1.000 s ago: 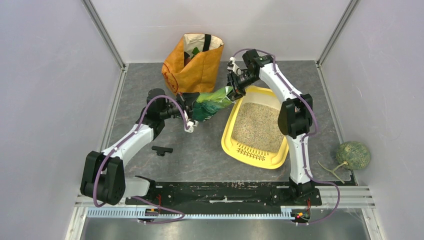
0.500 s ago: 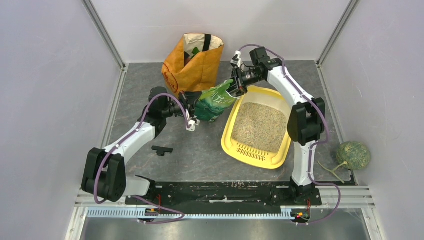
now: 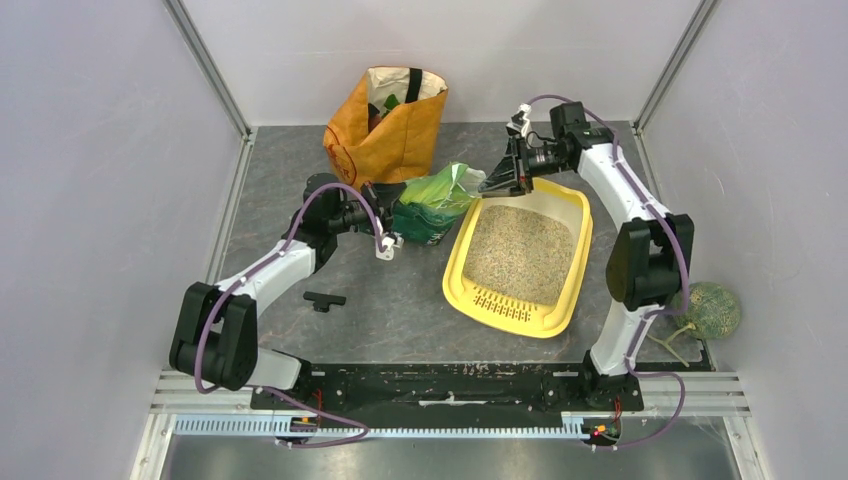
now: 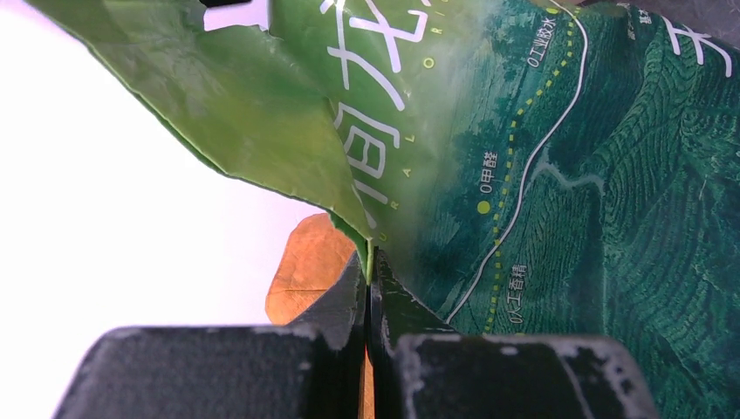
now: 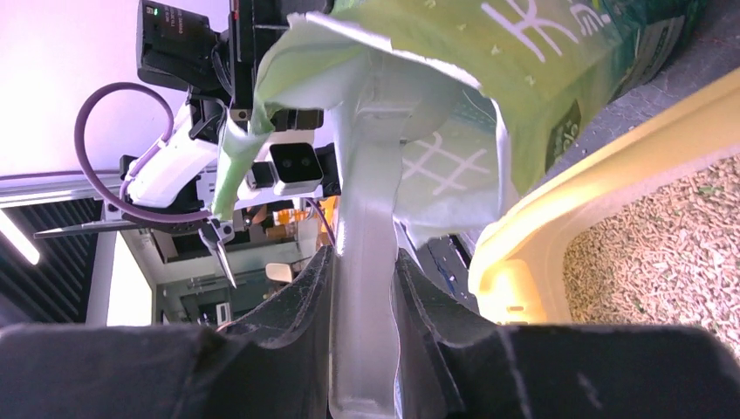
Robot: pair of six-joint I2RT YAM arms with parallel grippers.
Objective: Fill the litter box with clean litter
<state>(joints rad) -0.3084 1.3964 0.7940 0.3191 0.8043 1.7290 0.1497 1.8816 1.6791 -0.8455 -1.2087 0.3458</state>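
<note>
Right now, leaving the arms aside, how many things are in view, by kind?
Bags: 2, the orange shopping bag and the green litter bag
Litter box: 1
Melon: 1
Small black part: 1
Total: 5

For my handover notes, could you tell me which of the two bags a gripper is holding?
The green printed plastic bag: the left gripper pinches it, while the orange open-topped bag stands untouched.
</note>
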